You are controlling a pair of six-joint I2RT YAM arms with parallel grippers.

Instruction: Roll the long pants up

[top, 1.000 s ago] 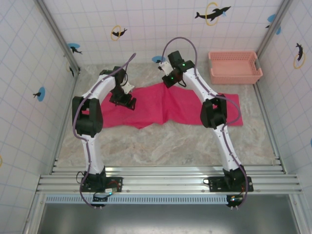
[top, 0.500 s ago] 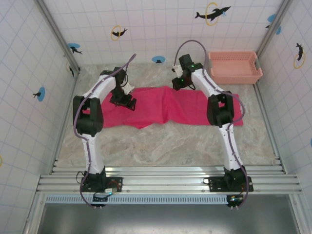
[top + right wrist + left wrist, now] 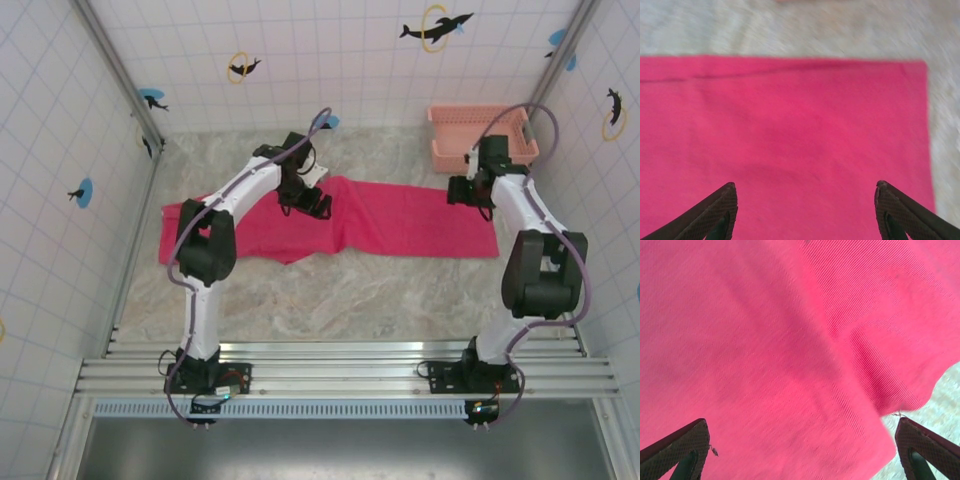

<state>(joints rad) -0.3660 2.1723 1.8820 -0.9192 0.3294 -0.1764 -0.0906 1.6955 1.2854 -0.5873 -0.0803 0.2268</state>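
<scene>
Top view: the long pants (image 3: pixel 400 215) lie flat across the bench (image 3: pixel 330 295).
Left wrist view: the left gripper (image 3: pixel 801 440) hangs spread wide and empty over mid-cloth.
Right wrist view: the right gripper (image 3: pixel 805 195) is likewise spread and empty, above the end edge.
The fabric is judged soft and limp; pinch that edge's corners.

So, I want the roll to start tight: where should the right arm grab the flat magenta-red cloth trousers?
Probably the short end edge at the right of the magenta-red cloth trousers, pinched from above. They lie flat on the marbled table, so only an edge gives the jaws a lip, and the right gripper hovers open over that end.
</scene>
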